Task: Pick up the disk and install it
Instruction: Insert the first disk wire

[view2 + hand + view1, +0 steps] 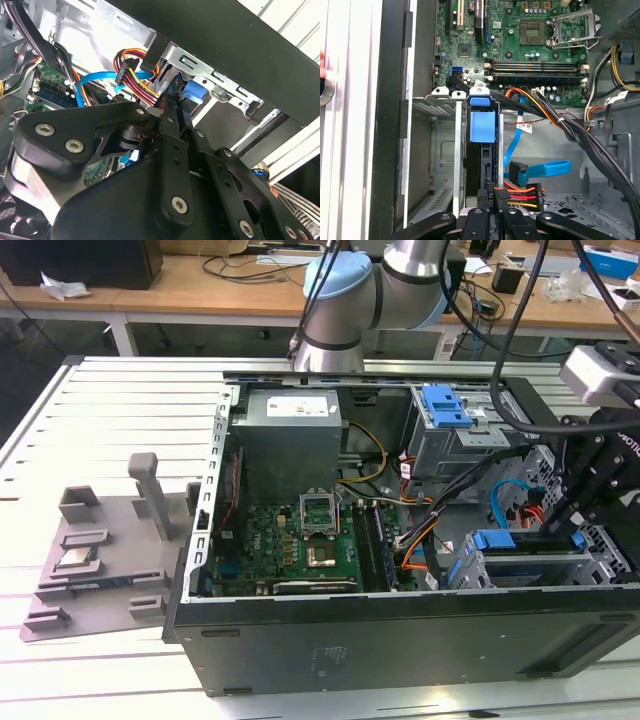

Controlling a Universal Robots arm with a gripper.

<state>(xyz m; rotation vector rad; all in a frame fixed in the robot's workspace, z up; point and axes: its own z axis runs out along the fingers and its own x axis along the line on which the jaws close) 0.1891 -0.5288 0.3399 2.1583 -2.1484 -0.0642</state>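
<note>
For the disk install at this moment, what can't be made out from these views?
- Disk: its label face is hidden in the first wrist view; it stands edge-on in the drive cage.
- Gripper: fingertip contact is hidden in both wrist views by its own linkage.
- Gripper in the exterior view: cut off by the frame edge.

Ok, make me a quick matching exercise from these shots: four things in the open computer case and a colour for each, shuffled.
Things:
1. motherboard
2. disk caddy tab
3. tool
4. power supply box

Colours:
A. black
B. grey
C. green
D. bright blue

Pairs: 1-C, 2-D, 3-A, 4-B
</note>
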